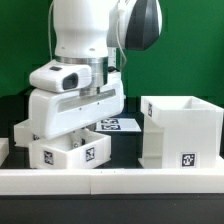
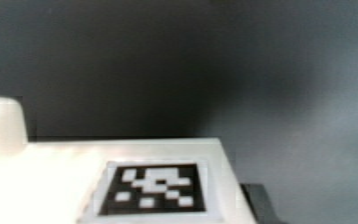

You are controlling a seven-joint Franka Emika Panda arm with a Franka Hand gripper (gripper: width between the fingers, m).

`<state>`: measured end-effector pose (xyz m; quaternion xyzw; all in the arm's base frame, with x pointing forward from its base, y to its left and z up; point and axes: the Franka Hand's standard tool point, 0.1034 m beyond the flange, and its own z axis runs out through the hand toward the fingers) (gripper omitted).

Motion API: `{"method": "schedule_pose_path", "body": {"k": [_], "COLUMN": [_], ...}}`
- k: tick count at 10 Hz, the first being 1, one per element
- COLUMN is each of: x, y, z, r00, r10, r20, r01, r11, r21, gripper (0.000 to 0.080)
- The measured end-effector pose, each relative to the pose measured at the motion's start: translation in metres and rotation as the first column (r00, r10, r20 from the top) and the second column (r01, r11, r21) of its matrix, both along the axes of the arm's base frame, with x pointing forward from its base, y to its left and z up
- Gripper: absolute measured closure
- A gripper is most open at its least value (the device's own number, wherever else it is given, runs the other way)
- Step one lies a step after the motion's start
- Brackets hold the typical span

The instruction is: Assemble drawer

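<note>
The tall white casing [image 1: 180,128] stands at the exterior view's right, with a tag low on its front. One shallow white tray [image 1: 68,150] with two tags sits at the lower left, against the border rail. A second white tray [image 1: 24,130] shows partly behind it. My gripper [image 1: 78,128] is down on the near tray, with its fingers mostly hidden by the hand. In the wrist view the tray's tagged face [image 2: 155,188] fills the lower part. One dark finger [image 2: 261,206] lies against the tray's edge and the other finger is hidden.
The marker board [image 1: 122,124] lies flat on the dark table between the arm and the casing. The low white border rail [image 1: 120,182] runs along the front. A green wall stands behind.
</note>
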<state>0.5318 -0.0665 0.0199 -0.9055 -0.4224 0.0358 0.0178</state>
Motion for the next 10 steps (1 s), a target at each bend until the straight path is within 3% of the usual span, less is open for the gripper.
{"method": "schedule_pose_path", "body": {"k": [4,8,9,10], "x": [-0.0027,-0.0090,-0.0100,-0.0104], "y": [-0.0077,0.0010,-0.0030,-0.0044], "z": [-0.0023,-0.0046,-0.0052,-0.0056], "r00": [0.952,0.750,0.693,0.702], "r10": [0.306,0.662,0.721,0.712], "r20": [-0.006,-0.018,-0.023,-0.024], "r01": [-0.306,-0.662,-0.721,-0.712], "r11": [0.952,0.750,0.693,0.702], "r21": [0.001,0.003,0.008,0.008], "gripper": [0.0757,0.0757,0.0757,0.0757]}}
